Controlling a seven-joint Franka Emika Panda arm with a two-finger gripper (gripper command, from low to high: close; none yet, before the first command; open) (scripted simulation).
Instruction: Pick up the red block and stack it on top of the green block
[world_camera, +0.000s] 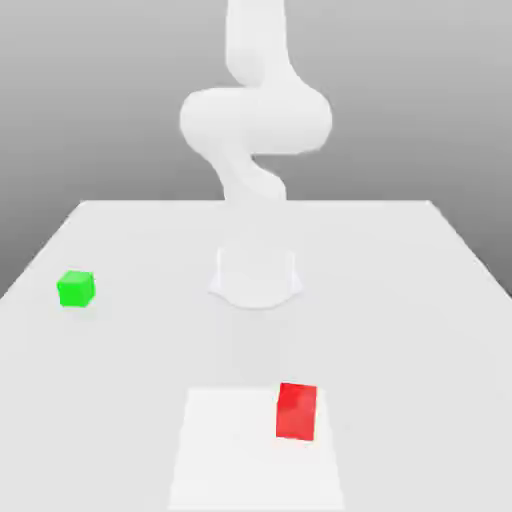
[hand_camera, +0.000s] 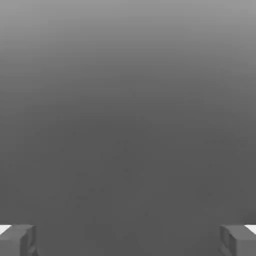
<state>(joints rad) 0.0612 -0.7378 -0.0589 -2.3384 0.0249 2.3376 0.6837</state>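
The red block (world_camera: 297, 411) stands on a lighter white patch (world_camera: 230, 450) near the table's front, slightly toward the exterior view's right. The green block (world_camera: 76, 288) sits on the table at the exterior view's left, further back. They lie far apart. In the hand view my gripper (hand_camera: 128, 240) is open, its two grey fingertips (hand_camera: 17, 240) spread wide with nothing between them, facing plain grey background. The white arm (world_camera: 255, 120) rises from its base at the table's middle back.
The arm's round base (world_camera: 255, 280) stands on the white table (world_camera: 400, 330) between the two blocks and behind them. The table's edges run along the far side and both flanks.
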